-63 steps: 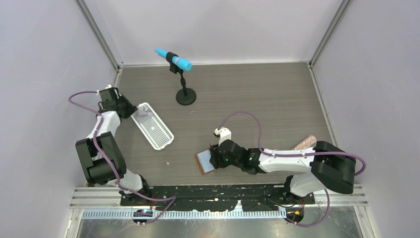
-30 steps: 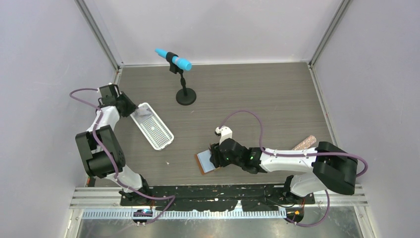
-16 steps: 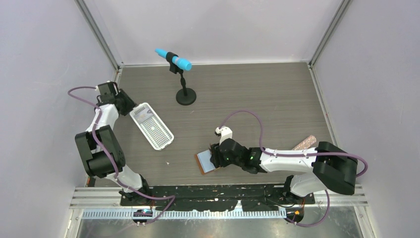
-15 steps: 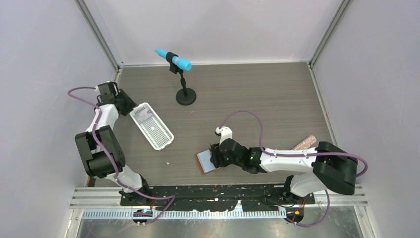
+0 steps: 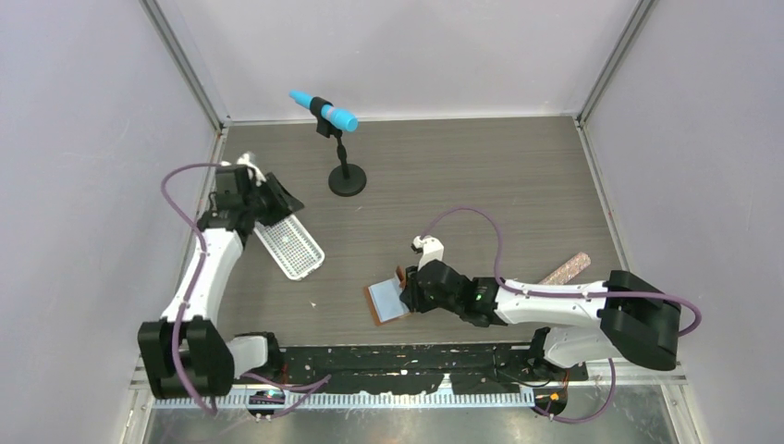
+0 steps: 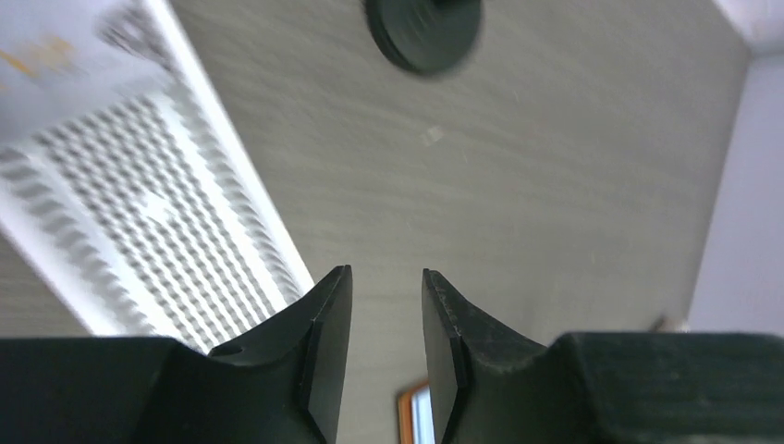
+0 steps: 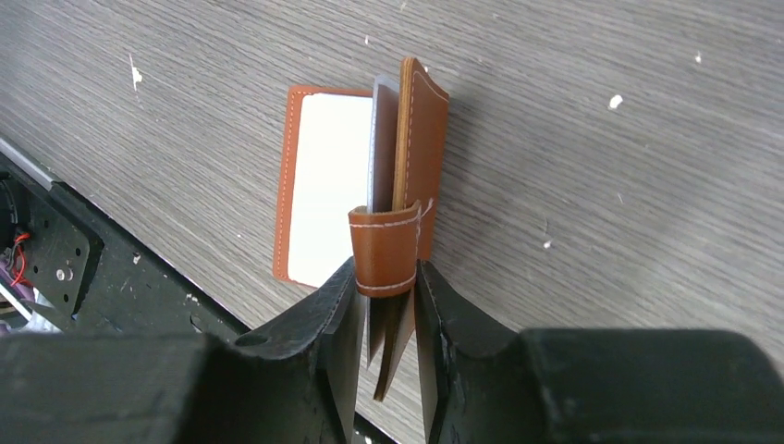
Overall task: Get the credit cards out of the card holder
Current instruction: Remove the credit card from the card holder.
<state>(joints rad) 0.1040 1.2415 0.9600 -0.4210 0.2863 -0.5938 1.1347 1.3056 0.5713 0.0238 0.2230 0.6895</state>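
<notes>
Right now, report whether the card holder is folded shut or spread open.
Half-open: one half of the card holder lies flat, pale lining up; the other flap stands upright, pinched by the right hand.

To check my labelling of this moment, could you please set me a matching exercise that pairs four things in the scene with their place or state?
Things
1. card holder
2. perforated tray
3. microphone stand
4. left gripper

Place or state
A. jaws apart, nothing between them
B. round black base, farthest back in the top view
C. one flap raised, clamped by the right gripper
D. white, lying flat at the left of the top view

Pairs: 1-C, 2-D, 3-B, 4-A
</notes>
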